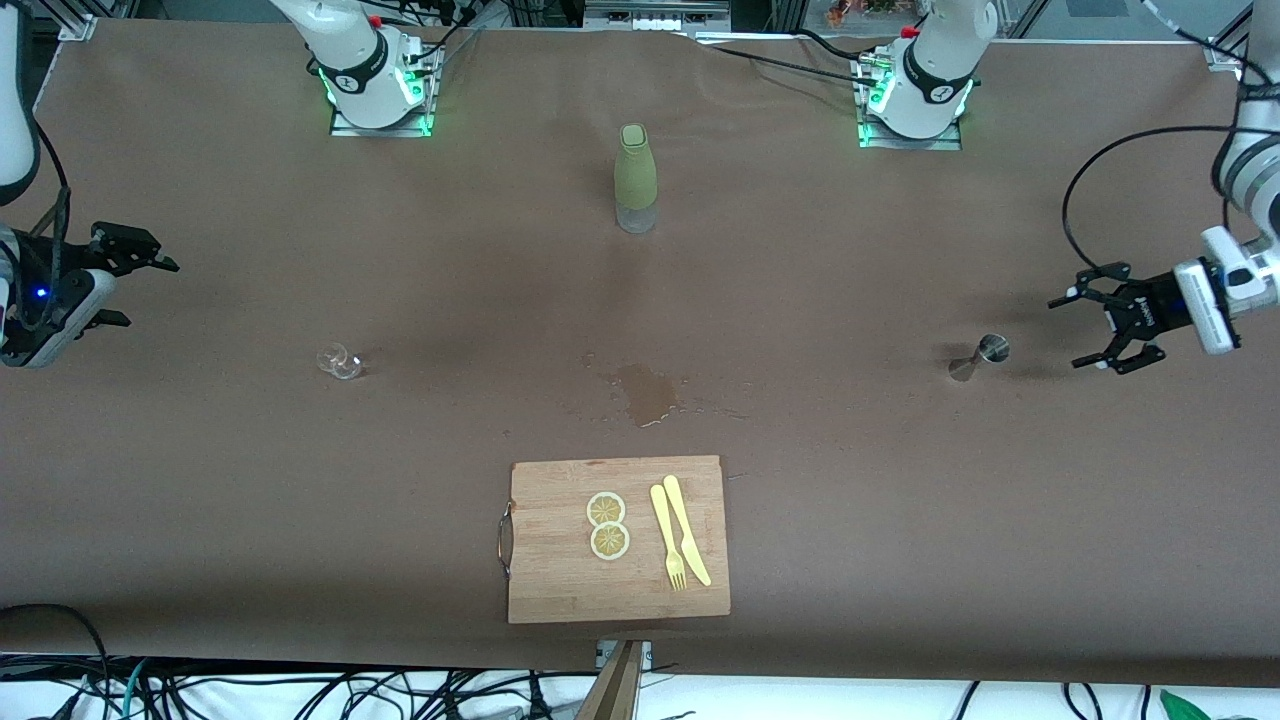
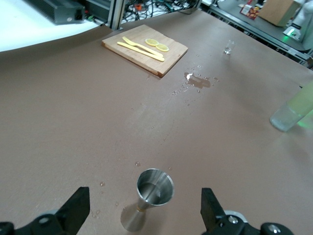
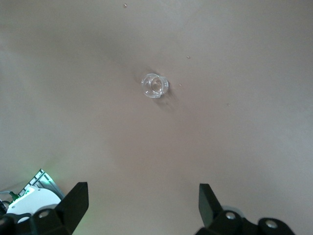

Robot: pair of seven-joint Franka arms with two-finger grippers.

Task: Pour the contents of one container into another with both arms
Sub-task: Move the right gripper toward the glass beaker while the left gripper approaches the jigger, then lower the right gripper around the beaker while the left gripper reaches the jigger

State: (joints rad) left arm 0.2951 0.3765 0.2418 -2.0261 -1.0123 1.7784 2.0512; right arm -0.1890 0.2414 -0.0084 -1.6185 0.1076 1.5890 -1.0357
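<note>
Already, with a puddle [image 1: 647, 392] spilled mid-table, the steel jigger [image 1: 980, 356] near the wide-open, empty left gripper [image 1: 1100, 330] could be toppled if clipped, as could the small glass [image 1: 339, 361] well apart from the open, empty right gripper [image 1: 135, 285].

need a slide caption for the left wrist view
Left gripper, jaws open, faces a steel jigger standing on the brown table.

The front view looks down from high across the table [image 1: 200, 480], facing both bases. The left wrist view looks low along it over the steel jigger [image 2: 154, 188]. The right wrist view looks down at the small glass [image 3: 155, 86].
</note>
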